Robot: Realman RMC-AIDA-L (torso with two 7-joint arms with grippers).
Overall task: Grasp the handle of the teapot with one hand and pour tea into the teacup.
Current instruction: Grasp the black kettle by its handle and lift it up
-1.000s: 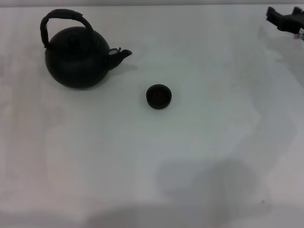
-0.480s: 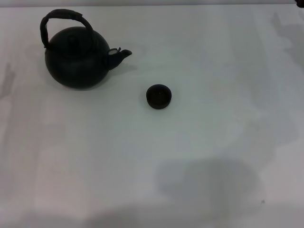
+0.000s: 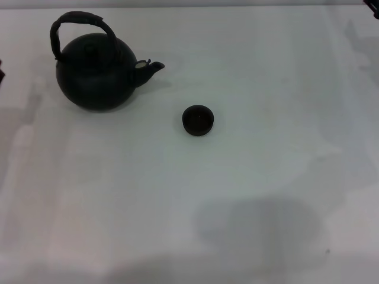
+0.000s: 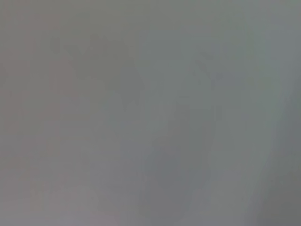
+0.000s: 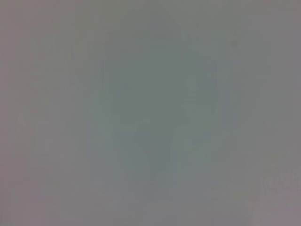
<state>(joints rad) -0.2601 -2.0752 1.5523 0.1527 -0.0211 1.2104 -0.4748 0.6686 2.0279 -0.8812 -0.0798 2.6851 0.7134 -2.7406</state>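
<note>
The teapot (image 3: 95, 71), large, round and matte black, stands upright at the far left of the white table (image 3: 237, 207). Its spout (image 3: 151, 68) points right and its arched handle (image 3: 80, 23) rises over the lid, with nothing touching it. The teacup (image 3: 198, 120), a tiny low black cup, sits to the right of the teapot and nearer me, apart from the spout. A dark sliver of my left arm (image 3: 1, 70) shows at the left edge beside the teapot. Another dark sliver, of my right arm (image 3: 375, 2), sits in the far right corner. Both wrist views show only blank grey surface.
Soft shadows lie across the white tabletop at the front centre and along the right side. Nothing else stands on it.
My right gripper has withdrawn from the far right of the table almost out of view. A dark sliver has appeared at the left edge. Teapot and teacup have not moved.
</note>
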